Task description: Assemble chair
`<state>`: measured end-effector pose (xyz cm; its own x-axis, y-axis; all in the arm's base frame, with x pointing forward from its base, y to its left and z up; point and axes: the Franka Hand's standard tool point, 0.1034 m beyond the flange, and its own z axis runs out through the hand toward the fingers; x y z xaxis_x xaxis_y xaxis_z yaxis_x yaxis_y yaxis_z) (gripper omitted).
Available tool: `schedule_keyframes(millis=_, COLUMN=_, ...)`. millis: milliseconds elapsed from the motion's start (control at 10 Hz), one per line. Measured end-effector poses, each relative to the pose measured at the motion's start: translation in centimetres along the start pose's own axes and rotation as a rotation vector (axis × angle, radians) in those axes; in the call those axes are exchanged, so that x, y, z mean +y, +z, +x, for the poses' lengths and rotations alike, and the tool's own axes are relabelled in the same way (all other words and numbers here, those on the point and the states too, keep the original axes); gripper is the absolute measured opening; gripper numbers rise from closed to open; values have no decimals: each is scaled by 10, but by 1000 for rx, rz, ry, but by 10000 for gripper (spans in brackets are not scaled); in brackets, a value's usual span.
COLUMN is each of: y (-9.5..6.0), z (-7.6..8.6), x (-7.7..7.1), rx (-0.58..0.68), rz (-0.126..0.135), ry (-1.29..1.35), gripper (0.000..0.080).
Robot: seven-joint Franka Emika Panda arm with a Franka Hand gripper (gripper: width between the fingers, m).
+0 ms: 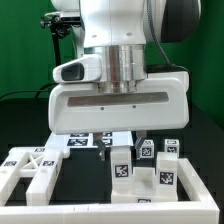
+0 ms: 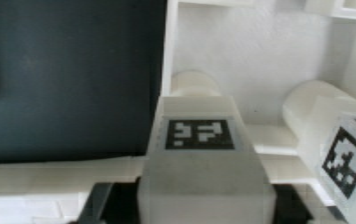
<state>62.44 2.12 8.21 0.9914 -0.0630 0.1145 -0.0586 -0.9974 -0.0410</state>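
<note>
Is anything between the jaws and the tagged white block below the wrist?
Nothing visible: the wrist view shows the block directly between the jaws. Another tagged piece stands beside it, not in the way.

arm (image 1: 120, 25): white shell; grey metal wrist section
fingers (image 2: 118, 205): black
block (image 2: 207, 175): matt white all over; square tag on front, blk border w/ white blocky marks inside
post (image 2: 317, 105): white; blk-&-white tag on its face, same style
frame (image 1: 30, 172): plain white, shaded grey in the gaps
small pieces (image 1: 165, 178): white, each w/ a blk/white square tag
table (image 2: 68, 80): very dark, near blk, faint blue cast
backdrop (image 1: 20, 60): mostly green
</note>
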Motion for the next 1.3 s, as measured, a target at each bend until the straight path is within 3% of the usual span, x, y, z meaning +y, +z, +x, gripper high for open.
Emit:
schedule_keyframes(millis=400, y=0, z=0, x=-1, rx=0, rz=3, ry=155, gripper=287)
schedule_keyframes(millis=1200, y=2, z=0, x=-11, rx=-5, rz=22, ry=1016, gripper=287)
schedule_keyframes(millis=1300, y=2, z=0, x=-11, rx=-5, rz=22, ry=1035, gripper=348)
